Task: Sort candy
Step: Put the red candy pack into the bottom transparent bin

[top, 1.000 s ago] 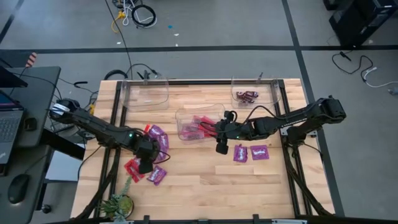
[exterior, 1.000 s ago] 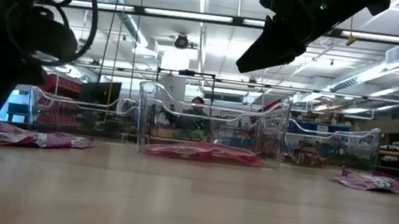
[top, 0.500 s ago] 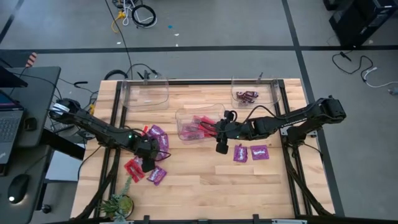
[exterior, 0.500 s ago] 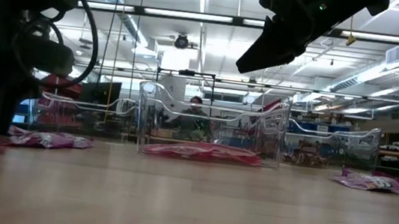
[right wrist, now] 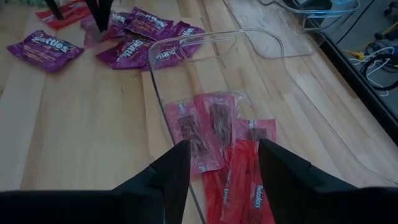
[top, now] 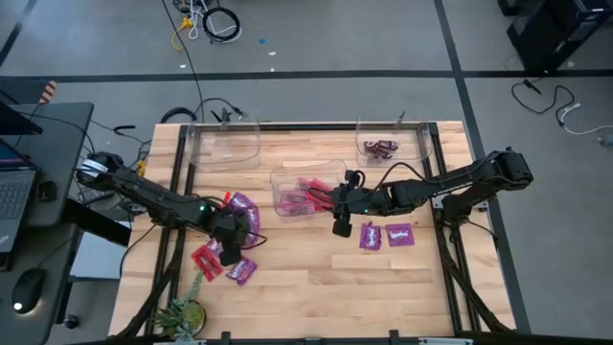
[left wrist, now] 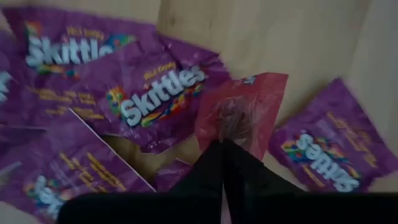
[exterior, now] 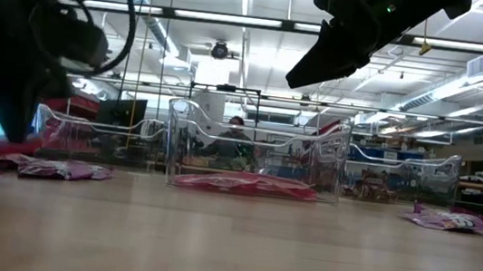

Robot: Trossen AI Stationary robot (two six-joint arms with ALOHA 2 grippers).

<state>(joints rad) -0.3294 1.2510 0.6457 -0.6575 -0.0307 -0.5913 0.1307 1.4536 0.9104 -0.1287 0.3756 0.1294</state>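
Wooden slatted table (top: 316,287) carries three clear plastic bins: one (top: 228,146) far left, one (top: 393,144) far right holding dark brown packets (top: 380,148), and a middle bin (top: 306,192) with red wrapped packets (right wrist: 214,140). Left tool (top: 228,255) is pressed together, pinching a red shiny packet (left wrist: 245,115) among purple candy packets (left wrist: 155,102). Right tool (top: 339,228) hangs spread beside the middle bin; two purple packets (top: 385,235) lie near it.
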